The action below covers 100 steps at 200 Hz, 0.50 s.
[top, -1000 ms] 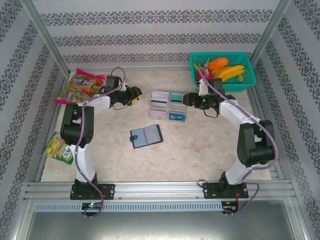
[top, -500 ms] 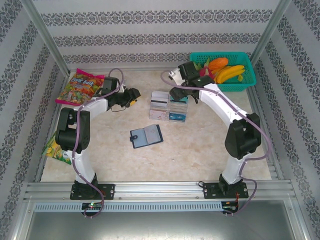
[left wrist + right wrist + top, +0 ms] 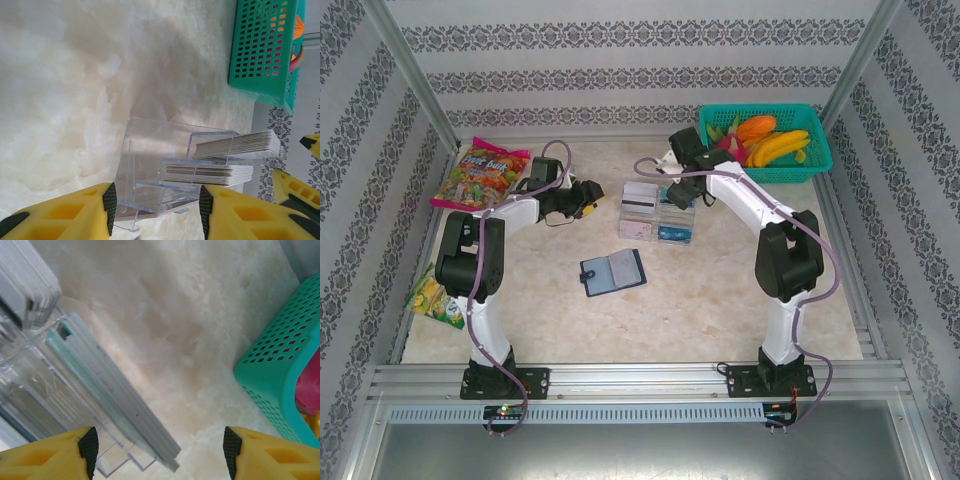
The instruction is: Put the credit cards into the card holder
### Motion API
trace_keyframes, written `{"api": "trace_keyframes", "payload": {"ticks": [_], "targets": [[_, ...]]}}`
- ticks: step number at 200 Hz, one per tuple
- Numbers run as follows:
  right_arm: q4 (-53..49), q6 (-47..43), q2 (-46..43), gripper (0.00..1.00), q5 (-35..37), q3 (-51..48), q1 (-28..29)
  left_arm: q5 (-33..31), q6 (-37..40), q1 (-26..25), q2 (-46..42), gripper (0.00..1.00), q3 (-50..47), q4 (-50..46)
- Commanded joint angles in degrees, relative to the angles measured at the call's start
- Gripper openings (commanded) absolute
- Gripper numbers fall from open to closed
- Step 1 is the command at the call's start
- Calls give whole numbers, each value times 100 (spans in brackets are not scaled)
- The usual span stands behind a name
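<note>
Across the marbled tabletop (image 3: pixel 720 290), biggest first: at the far right corner, a teal basket (image 3: pixel 790 172); close to the far edge, about midway along it, a clear tiered stand (image 3: pixel 658 214) carrying the credit cards (image 3: pixel 640 198) in leaning stacks; nearer the middle, just in front of the stand, the card holder (image 3: pixel 613 271), lying open and flat. Judging the cards: light, stiff, slick plastic, packed face to face, so probably hard to separate; best pinched by the exposed top edge of a single card and drawn up out of its tier, not squeezed as a block. Judging the holder: soft and light, likely to slide or fold shut unless pinned. Left gripper (image 3: pixel 156 209): spread partway, pinching nothing, pointed at the stand from the side toward the tabletop's left edge, near but apparently not touching. Right gripper (image 3: pixel 160 447): spread wider, empty, hovering just over the teal-edged stack (image 3: pixel 110 390) at the stand's right end, contact impossible to tell.
</note>
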Motion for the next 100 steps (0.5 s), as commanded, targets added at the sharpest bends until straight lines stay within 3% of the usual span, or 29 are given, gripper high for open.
{"api": "trace_keyframes", "payload": {"ticks": [1,100], "targets": [[-51,-160,247,68,215,273,16,114,60,-43,33,50,82,8],[444,-213,464,67,734,167,159,144,115,-51,17,50,182,-99]]}}
